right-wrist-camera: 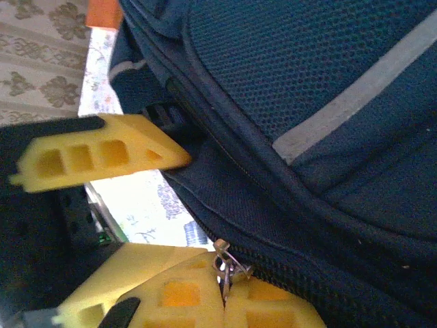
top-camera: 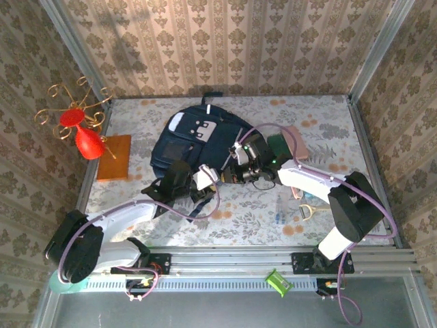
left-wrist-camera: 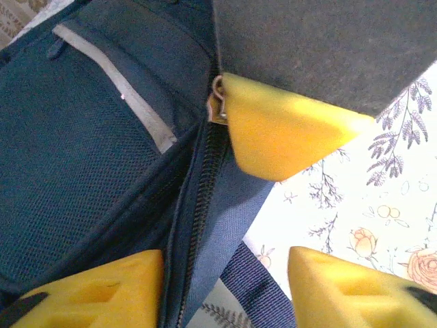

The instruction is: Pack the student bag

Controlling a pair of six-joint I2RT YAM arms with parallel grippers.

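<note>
The student bag (top-camera: 194, 140), dark navy with a pale stripe, lies mid-table. My right gripper (right-wrist-camera: 229, 295) is shut on the bag's metal zip pull (right-wrist-camera: 227, 263) at its near edge. The same pull (left-wrist-camera: 217, 102) shows in the left wrist view against a yellow right fingertip (left-wrist-camera: 287, 130). My left gripper (left-wrist-camera: 225, 273) is open just beside it. Its yellow fingers (left-wrist-camera: 89, 290) straddle the zip edge (left-wrist-camera: 198, 205) and a navy strap (left-wrist-camera: 263, 287) without pinching them. From above, the left gripper (top-camera: 205, 179) and the right gripper (top-camera: 235, 171) meet at the bag's front edge.
A red vase on a gold wire stand (top-camera: 83, 133) and an orange board (top-camera: 114, 157) sit at the left. A green and a pink item (top-camera: 287, 142) lie behind the right arm. A small tool (top-camera: 307, 208) rests near the right base. Patterned walls enclose the table.
</note>
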